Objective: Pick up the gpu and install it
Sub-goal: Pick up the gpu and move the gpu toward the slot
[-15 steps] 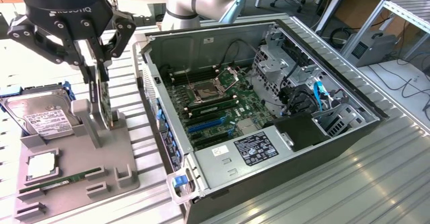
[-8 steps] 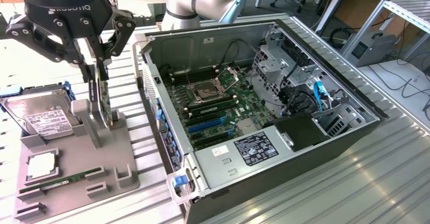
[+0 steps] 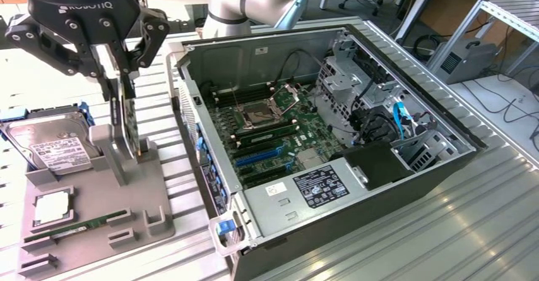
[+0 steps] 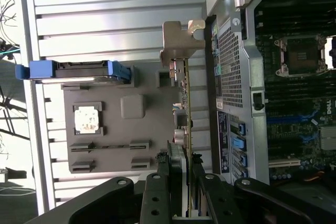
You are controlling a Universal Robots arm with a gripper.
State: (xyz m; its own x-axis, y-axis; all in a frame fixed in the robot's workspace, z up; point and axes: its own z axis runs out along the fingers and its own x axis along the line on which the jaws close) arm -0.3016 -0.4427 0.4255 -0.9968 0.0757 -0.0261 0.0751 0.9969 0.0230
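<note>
Snagging is the chief risk: the gpu, pinched only along its upper edge, could swing or twist and catch the gray holder beneath it or the case wall just beside it. The card is thin and dark, standing on edge, with a silver bracket at one end. The gripper has its jaws closed narrowly on it.

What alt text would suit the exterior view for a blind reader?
The tool grips the gpu, a dark card standing on edge at a grey tray holding a hard drive. To the exterior view's right, a computer case lies open, its motherboard exposed.
</note>
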